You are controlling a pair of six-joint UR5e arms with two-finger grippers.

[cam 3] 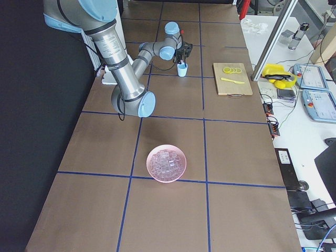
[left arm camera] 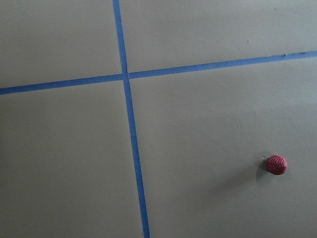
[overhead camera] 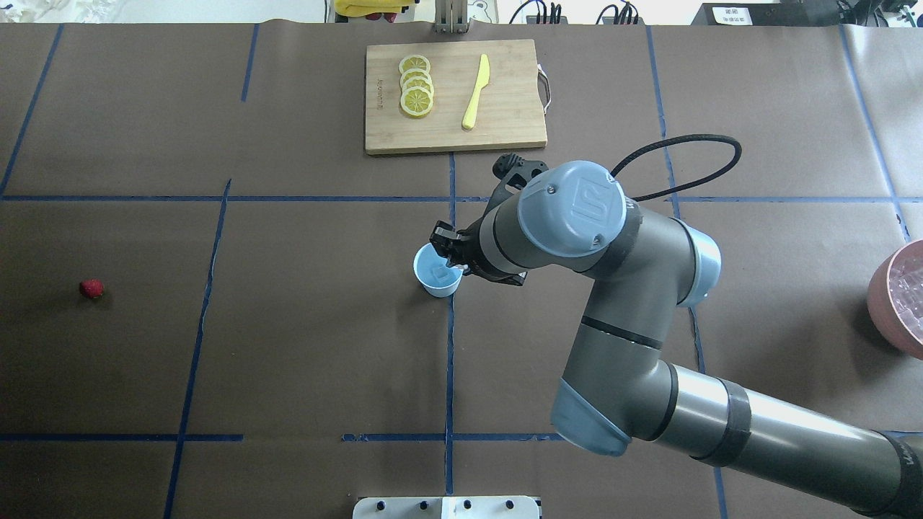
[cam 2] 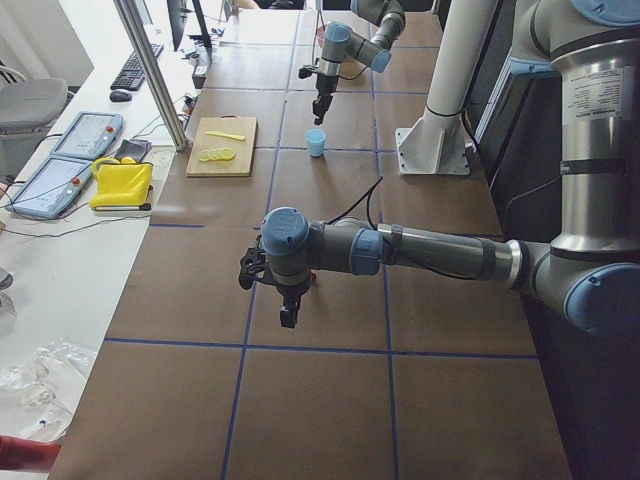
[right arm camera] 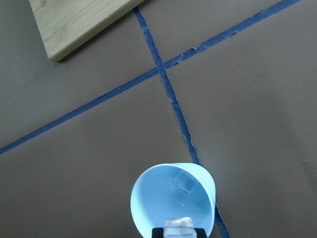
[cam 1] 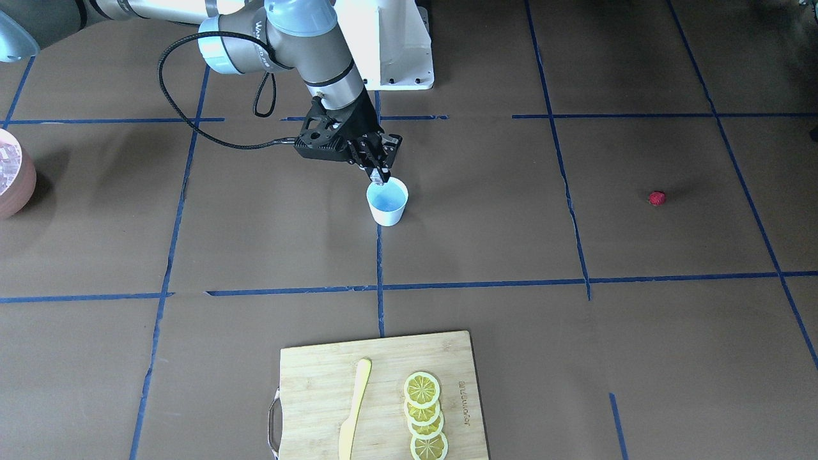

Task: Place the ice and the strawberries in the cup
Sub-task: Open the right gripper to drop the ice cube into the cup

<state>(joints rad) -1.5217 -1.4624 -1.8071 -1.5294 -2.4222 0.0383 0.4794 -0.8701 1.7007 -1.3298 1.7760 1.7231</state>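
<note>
Your right tool (cam 1: 382,176) grips an ice cube (right arm camera: 179,226) just over the cup (cam 1: 387,206); centre it above the mouth before releasing. The strawberry (cam 1: 657,198) lies well apart on the bench (cam 1: 511,223).

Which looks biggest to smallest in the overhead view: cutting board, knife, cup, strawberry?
1. cutting board, by far the largest.
2. knife and cup: hard to rank; the knife is longer, the cup wider.
3. strawberry, smallest.
</note>
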